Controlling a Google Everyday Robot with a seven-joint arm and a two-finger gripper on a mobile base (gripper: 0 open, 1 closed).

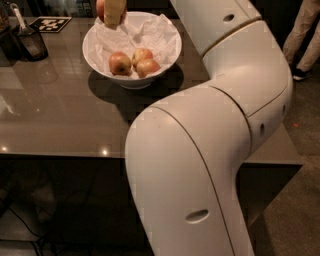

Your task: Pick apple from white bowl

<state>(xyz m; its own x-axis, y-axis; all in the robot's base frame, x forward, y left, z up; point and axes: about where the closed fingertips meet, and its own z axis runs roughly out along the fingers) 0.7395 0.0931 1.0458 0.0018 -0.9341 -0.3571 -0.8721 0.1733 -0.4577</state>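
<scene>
The white bowl [167, 55], lined with crumpled white paper, stands on the grey table. Three paler yellow-red apples [134, 62] lie in it. My gripper [113, 12] is at the top edge of the camera view, above the bowl's far left rim. Its cream fingers [115, 11] are shut on the reddest apple [100, 9], which peeks out beside them, lifted clear of the bowl. Most of that apple is hidden by the fingers and cut off by the frame edge.
My large white arm [210, 125] fills the right and lower view. A small dark cup with a utensil [31, 40] stands at the table's far left, near a black-and-white marker tag [50, 23]. A person's legs [302, 35] are at the far right.
</scene>
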